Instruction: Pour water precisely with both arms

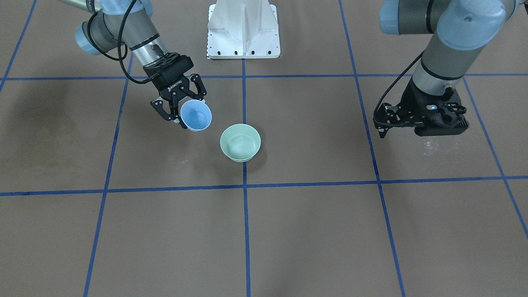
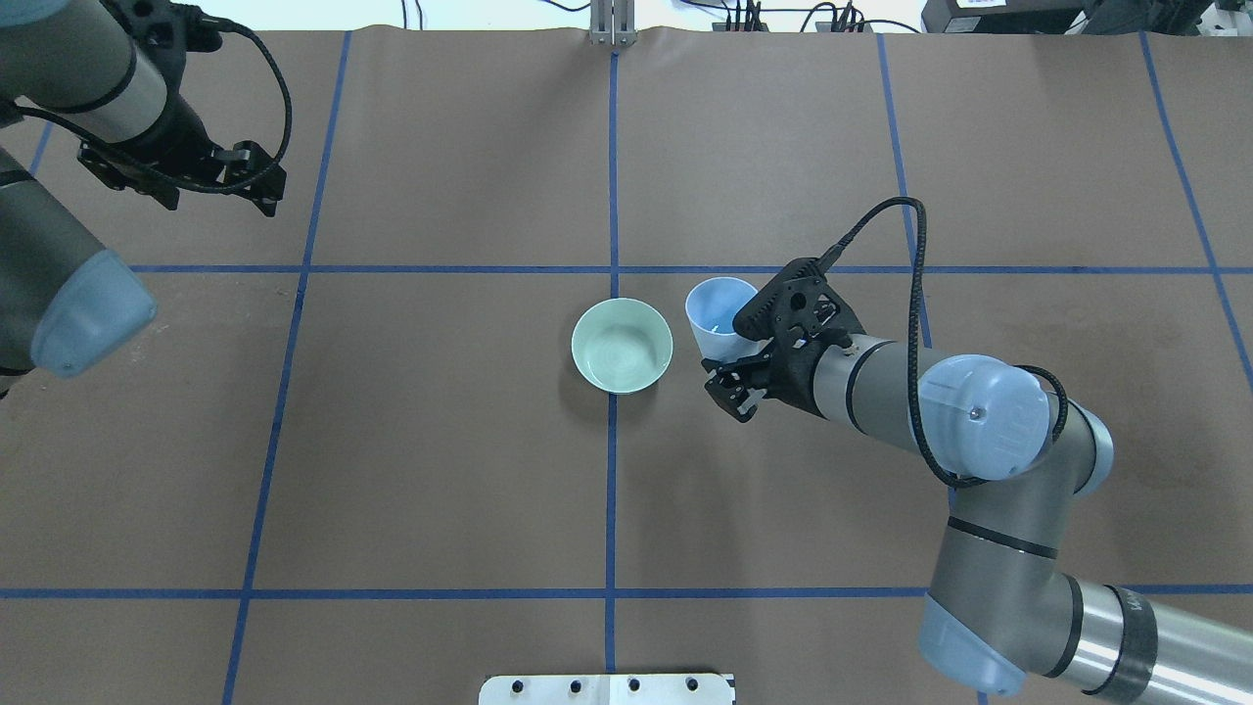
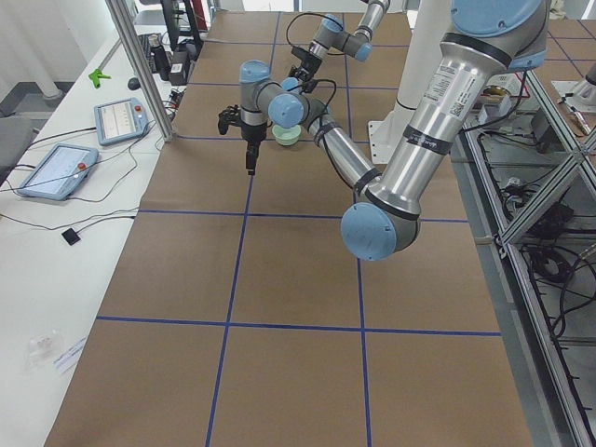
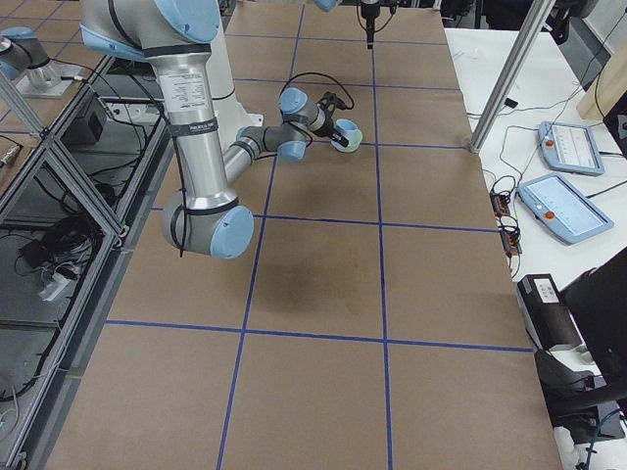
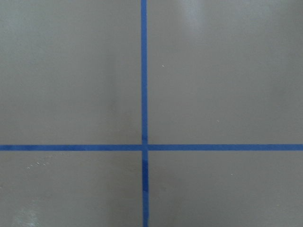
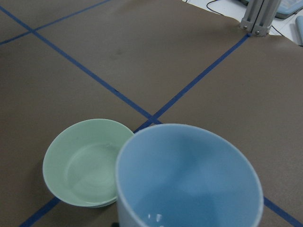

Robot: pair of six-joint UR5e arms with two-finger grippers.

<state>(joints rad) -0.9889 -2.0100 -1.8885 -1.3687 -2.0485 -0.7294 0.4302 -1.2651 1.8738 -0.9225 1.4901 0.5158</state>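
My right gripper is shut on a light-blue cup, held tilted above the table with its mouth towards a pale green bowl. In the overhead view the cup is just right of the bowl, not over it. In the right wrist view small white glints of water show at the cup's bottom. The bowl shows a faint sheen inside. My left gripper hangs pointing down far to the side, empty. In the left side view its fingers look wide open.
The white bolted pedestal stands at the robot's base. Blue tape lines divide the brown table. A faint wet glare lies on the table under the left gripper. A metal post stands at the far edge.
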